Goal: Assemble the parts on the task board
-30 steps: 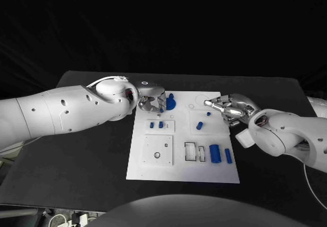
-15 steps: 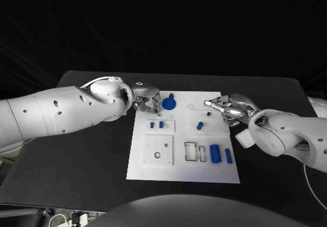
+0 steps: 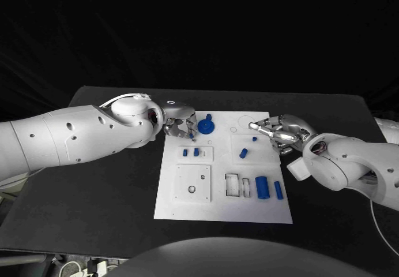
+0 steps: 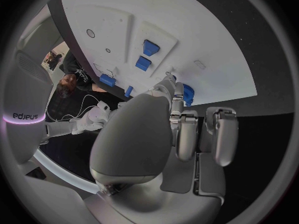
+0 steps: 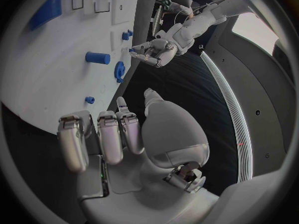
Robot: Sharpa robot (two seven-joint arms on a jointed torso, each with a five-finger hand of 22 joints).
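The white task board (image 3: 224, 202) lies mid-table. My left hand (image 3: 181, 126) hovers over its far left corner, beside the blue gear (image 3: 206, 125), and its fingertips seem to pinch a small blue part (image 5: 132, 50). In the left wrist view, a blue piece (image 4: 187, 95) shows at the fingertips of the left hand (image 4: 181, 129). My right hand (image 3: 279, 131) hangs over the board's far right with nothing between its fingers (image 5: 102, 134). A blue peg (image 3: 244, 153) and a tiny blue stud (image 3: 253, 138) lie near it. Two small blue blocks (image 3: 190, 152) stand in a left panel.
A blue cylinder (image 3: 263, 187) and a blue bar (image 3: 278, 190) lie at the board's near right, next to two rectangular slots (image 3: 238, 185). A square plate with a hole (image 3: 193, 183) sits near left. A white housing on my right wrist hangs beside the board's right edge.
My left hand has moved slightly left, away from the gear. The right hand has stayed put.
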